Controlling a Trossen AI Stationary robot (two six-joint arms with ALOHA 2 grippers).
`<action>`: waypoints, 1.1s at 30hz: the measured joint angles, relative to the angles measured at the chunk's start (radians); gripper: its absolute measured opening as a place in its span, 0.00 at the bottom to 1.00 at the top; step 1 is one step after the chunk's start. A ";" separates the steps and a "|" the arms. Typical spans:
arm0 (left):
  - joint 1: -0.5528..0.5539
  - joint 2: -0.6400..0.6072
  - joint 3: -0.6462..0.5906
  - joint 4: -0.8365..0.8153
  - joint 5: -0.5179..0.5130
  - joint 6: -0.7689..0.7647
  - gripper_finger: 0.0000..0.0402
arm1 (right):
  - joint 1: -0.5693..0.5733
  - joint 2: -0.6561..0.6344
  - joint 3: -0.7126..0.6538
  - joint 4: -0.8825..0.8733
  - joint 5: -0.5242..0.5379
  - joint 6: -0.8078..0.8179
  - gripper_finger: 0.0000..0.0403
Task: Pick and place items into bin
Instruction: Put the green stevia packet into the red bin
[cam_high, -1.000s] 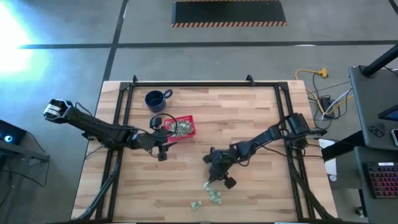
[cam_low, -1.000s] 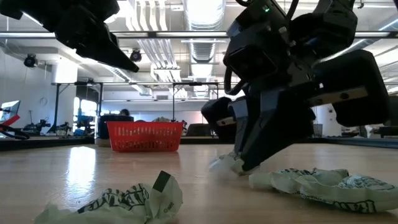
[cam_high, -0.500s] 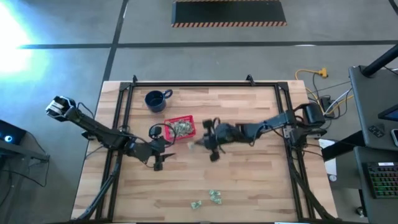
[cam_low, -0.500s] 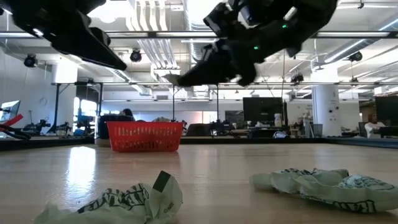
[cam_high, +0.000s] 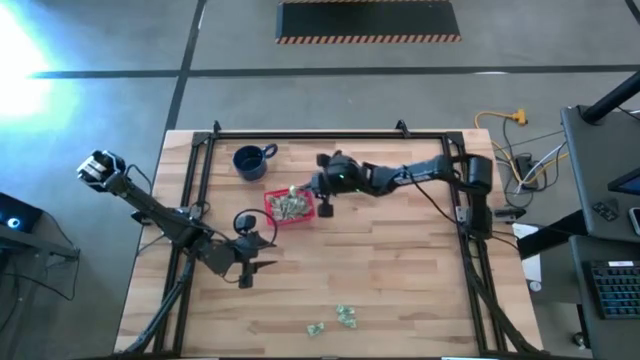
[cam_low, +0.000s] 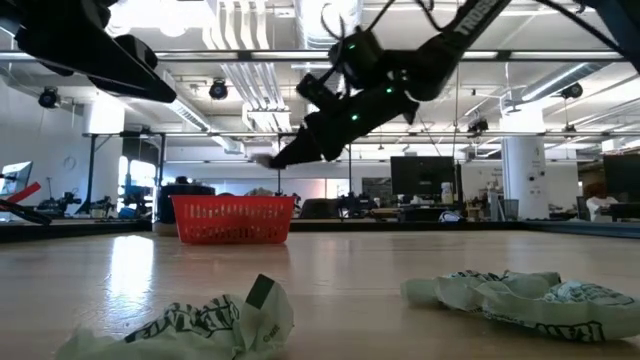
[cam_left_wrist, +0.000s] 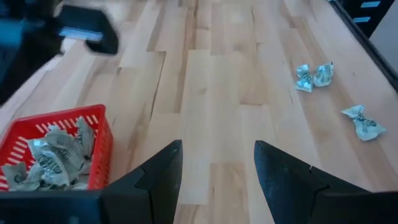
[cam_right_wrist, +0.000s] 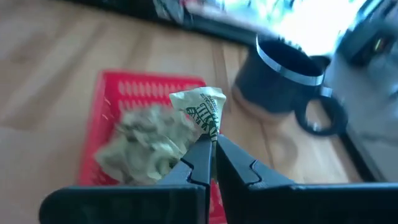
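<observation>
The red latticed basket (cam_high: 270, 202) stands on the table left of centre and holds several pale green-and-white wrapped pieces (cam_left_wrist: 53, 155). My right gripper (cam_high: 298, 190) hovers above the basket's right part, shut on one wrapped piece (cam_right_wrist: 200, 111). The low view shows that piece (cam_low: 258, 158) well above the basket (cam_low: 233, 220). Three more pieces lie near the table's near edge (cam_high: 346, 316), (cam_high: 315, 328). My left gripper (cam_left_wrist: 217, 168) is open, in the air on the basket's near side, touching nothing. My right gripper pinches the wrapped piece by its lower edge (cam_right_wrist: 208, 134) between the tips of its two fingers. The fingers slant down from the table's right. The piece is lifted clear and sticks out beyond the fingertips, above the basket's open top.
A dark blue mug (cam_high: 250, 160) stands just beyond the basket toward the far left. Loose pieces lie on the bare wood in the left wrist view (cam_left_wrist: 314, 76), (cam_left_wrist: 362, 121) and close to the low camera (cam_low: 200, 320), (cam_low: 520, 295). A black frame (cam_high: 300, 134) borders the tabletop.
My right gripper has risen from the table's near middle with one piece shut in its fingers and swung left and toward the far edge, to above the basket. My left gripper has drawn back from the basket toward the near edge. The other loose pieces have stayed put.
</observation>
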 joint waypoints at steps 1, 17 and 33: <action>-0.002 0.000 0.000 0.006 -0.002 0.000 0.45 | -0.007 0.017 0.034 -0.049 0.000 0.007 0.02; -0.013 0.104 -0.001 0.027 0.019 -0.071 0.45 | -0.017 0.125 0.278 -0.392 -0.104 -0.010 0.26; -0.013 0.462 0.010 0.660 0.279 0.195 0.45 | 0.071 -0.137 0.068 -0.614 -0.378 -0.116 0.42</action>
